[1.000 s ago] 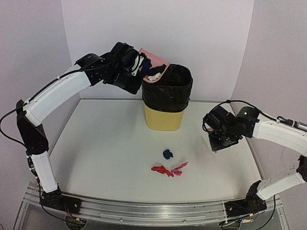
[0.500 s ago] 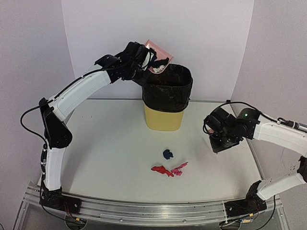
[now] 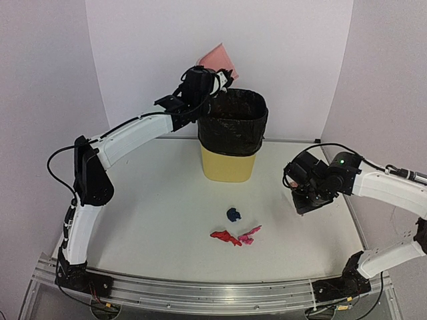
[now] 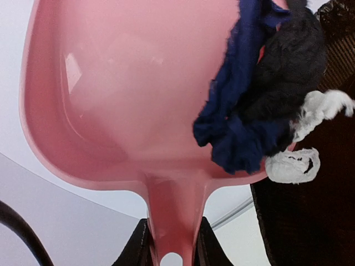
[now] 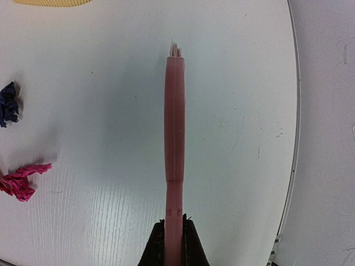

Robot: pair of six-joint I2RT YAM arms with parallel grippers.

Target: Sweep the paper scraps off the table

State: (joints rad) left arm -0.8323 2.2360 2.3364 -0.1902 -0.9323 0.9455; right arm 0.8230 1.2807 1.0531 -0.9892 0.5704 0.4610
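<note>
My left gripper [image 3: 211,83] [image 4: 173,244] is shut on the handle of a pink dustpan [image 3: 221,58] [image 4: 127,83], held tipped up above the back rim of the bin [image 3: 231,125]. Navy [image 4: 238,127], black [image 4: 288,66] and white [image 4: 289,165] paper scraps hang at the pan's lower edge over the black liner [image 4: 310,221]. On the table [image 3: 147,200] lie a navy scrap [image 3: 233,214] [image 5: 8,104], a red scrap [image 3: 225,237] and a pink scrap [image 3: 250,234] [image 5: 19,180]. My right gripper [image 3: 301,200] [image 5: 173,235] is shut on a pink brush [image 5: 175,127], right of those scraps.
The yellow bin with its black liner stands at the back middle of the table. White walls close in the back and both sides. A metal rail [image 3: 200,297] runs along the front edge, and the table's right edge [image 5: 294,111] lies near the brush.
The left arm has stretched towards the bin and tipped the dustpan steeper over its rim; from above the scraps in it no longer show. The right arm has barely moved.
</note>
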